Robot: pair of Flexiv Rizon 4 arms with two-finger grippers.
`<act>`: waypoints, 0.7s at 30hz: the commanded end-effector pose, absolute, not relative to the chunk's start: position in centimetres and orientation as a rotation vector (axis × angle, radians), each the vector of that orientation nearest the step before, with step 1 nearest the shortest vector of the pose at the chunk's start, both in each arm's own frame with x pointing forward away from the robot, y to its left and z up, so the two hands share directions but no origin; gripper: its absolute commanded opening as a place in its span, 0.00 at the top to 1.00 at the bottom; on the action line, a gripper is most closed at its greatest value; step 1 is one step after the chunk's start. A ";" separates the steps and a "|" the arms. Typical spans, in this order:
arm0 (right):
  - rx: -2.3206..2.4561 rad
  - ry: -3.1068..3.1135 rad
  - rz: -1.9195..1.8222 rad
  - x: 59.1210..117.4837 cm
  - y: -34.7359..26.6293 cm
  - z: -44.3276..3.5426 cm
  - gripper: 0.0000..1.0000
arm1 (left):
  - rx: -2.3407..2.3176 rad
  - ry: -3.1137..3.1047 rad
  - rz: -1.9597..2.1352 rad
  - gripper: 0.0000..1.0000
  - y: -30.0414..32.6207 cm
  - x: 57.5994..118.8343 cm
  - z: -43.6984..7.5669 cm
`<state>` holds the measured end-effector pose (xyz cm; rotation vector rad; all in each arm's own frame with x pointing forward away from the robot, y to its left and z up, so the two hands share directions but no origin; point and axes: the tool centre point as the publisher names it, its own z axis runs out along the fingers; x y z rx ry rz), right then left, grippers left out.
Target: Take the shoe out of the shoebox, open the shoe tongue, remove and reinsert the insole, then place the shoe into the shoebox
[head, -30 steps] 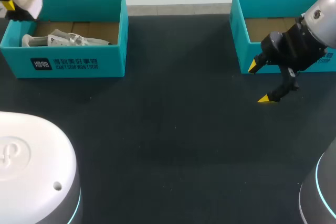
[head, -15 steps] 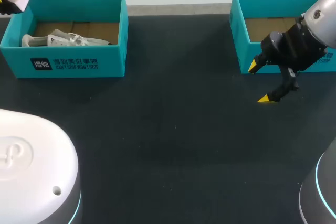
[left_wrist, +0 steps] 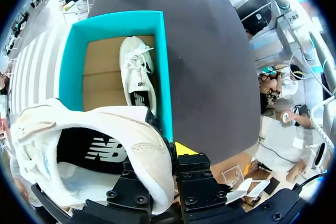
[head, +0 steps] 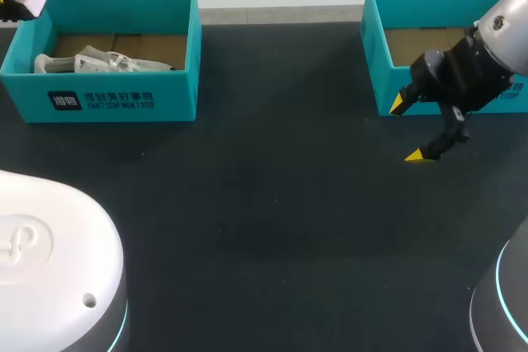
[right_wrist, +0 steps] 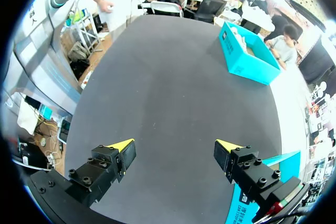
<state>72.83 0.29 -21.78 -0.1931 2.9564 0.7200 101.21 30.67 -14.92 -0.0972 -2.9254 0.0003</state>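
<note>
Left gripper (left_wrist: 165,157) is clamped on the rim of the white shoe (left_wrist: 147,145), holding it up out of the teal shoebox (left_wrist: 163,66) ahead, where a second shoe (left_wrist: 137,74) lies on the cardboard floor. Right gripper (right_wrist: 175,144), fingers apart, hovers over the table (right_wrist: 173,77) just beside the other shoebox (head: 375,47).
</note>
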 end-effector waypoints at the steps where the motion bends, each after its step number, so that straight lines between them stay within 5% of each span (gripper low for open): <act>1: -0.192 2.957 0.716 72.9 0.4 -21.9 0.00 | -0.118 -2.932 -0.004 1.00 31.1 102.4 -14.8; 11: -0.192 2.957 0.716 72.9 0.4 -21.9 0.00 | -0.212 -2.912 0.004 1.00 32.3 108.1 -15.7; 21: -0.192 2.957 0.716 72.9 0.4 -21.9 0.00 | -1.546 -2.512 -0.344 1.00 35.0 108.9 -15.4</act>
